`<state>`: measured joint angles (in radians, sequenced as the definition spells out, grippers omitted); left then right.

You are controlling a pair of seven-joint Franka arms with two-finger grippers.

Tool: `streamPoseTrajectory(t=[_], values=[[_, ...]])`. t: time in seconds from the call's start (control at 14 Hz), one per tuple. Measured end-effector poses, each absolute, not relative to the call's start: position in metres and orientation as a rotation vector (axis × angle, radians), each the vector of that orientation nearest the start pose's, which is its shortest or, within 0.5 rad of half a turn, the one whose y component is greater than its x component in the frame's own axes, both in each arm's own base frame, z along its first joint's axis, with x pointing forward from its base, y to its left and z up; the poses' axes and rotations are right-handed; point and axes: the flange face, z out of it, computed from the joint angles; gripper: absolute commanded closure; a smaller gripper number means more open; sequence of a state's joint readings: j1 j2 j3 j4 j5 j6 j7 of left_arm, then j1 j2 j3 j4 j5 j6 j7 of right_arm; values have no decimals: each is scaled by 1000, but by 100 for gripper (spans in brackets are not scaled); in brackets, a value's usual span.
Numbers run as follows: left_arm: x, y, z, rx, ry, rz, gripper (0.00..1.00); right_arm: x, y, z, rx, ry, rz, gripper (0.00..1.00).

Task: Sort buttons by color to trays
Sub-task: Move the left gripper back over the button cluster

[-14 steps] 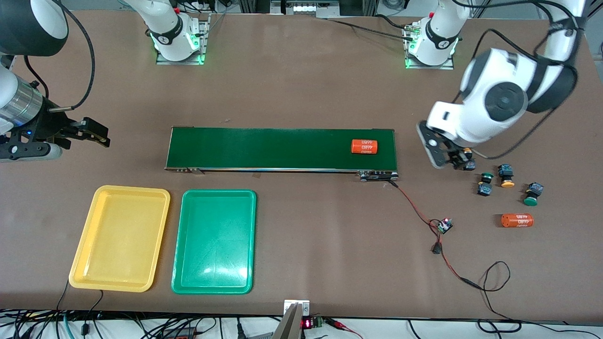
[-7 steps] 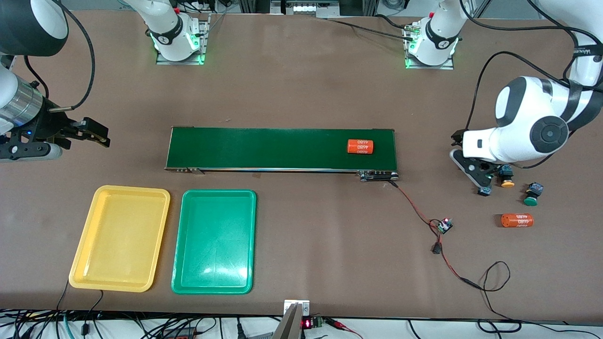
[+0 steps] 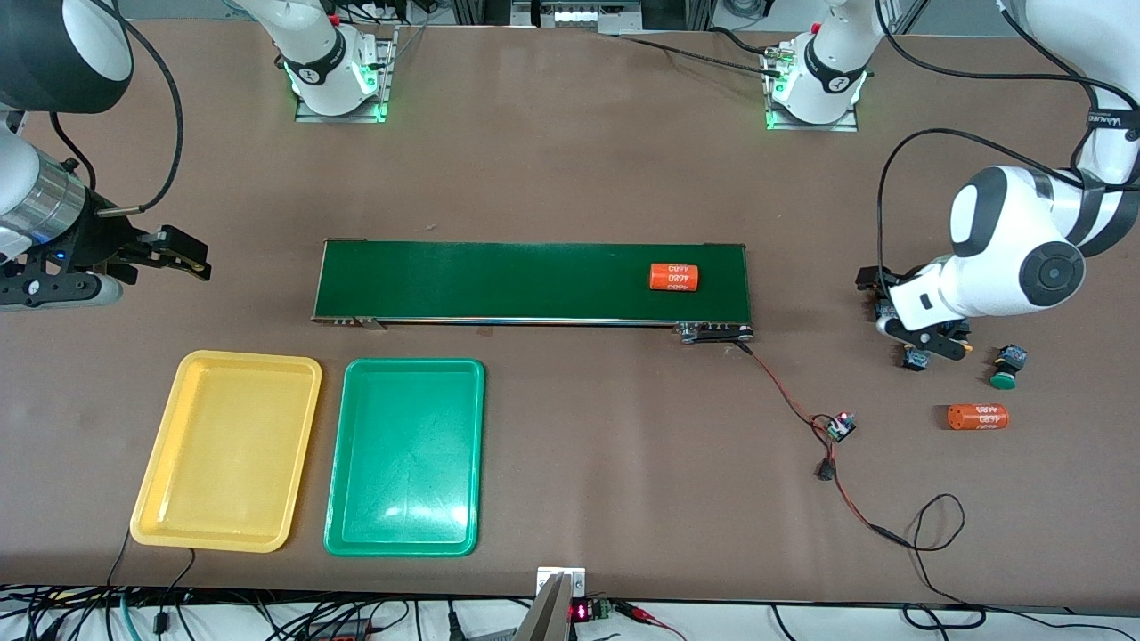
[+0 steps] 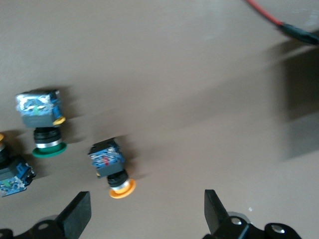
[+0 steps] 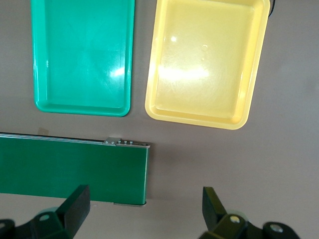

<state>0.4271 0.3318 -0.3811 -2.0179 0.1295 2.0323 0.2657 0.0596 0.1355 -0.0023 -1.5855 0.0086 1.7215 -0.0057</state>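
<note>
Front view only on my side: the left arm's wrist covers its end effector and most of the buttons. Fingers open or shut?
Observer: Open. In the left wrist view the left end effector has its fingers spread with nothing between them.
Operator: What's closest to it?
Observer: A yellow-capped button, lying on its side on the table just short of the fingertips, untouched.
Operator: Anything crowding that one?
Observer: A green-capped button lies beside it, also on its side, with a clear gap between the two.
Operator: Right arm?
Observer: Waiting. The right wrist view shows the right end effector open and empty.
</note>
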Motion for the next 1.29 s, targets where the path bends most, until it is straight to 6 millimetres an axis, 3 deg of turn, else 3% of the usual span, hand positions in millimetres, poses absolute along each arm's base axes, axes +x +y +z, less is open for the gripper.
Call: streamPoseTrajectory(t=[0.14, 0.36, 0.72, 1.29], values=[[560, 63, 261, -3159, 368, 427, 0, 603, 38, 552, -3132, -104, 0, 0], [553, 83, 242, -3179, 243, 439, 0, 603, 42, 552, -3131, -113, 0, 0], [534, 83, 211, -3196, 183, 386, 0, 603, 42, 552, -3131, -113, 0, 0], [530, 98, 193, -3209, 127, 307, 0, 603, 41, 552, -3131, -112, 1, 0]])
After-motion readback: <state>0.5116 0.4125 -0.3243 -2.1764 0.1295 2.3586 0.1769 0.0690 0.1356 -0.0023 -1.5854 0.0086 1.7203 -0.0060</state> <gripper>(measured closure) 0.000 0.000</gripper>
